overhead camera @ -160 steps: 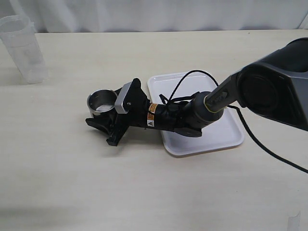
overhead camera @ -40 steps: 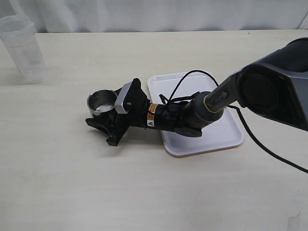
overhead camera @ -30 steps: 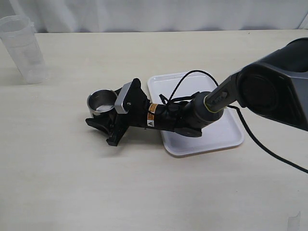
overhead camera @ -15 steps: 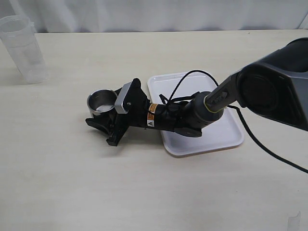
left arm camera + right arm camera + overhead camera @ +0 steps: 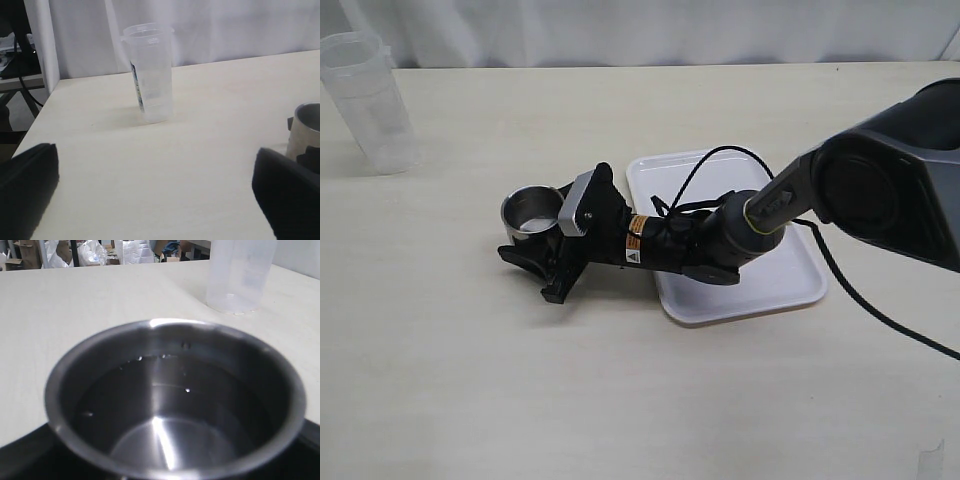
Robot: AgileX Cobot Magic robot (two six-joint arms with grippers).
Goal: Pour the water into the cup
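Observation:
The steel cup stands on the table left of the tray, and a little clear water lies in its dark inside, with droplets on the wall. My right gripper lies low on the table, shut on the cup, its black fingers on either side of the wall. The cup's shiny wall shows at the edge of the left wrist view. My left gripper is wide open over bare table, nothing between its fingers; it is outside the exterior view.
A tall translucent plastic beaker stands upright at the far left of the table, apart from the cup, and shows as the beaker in the left wrist view. The white tray lies under my right forearm, whose black cable loops over it.

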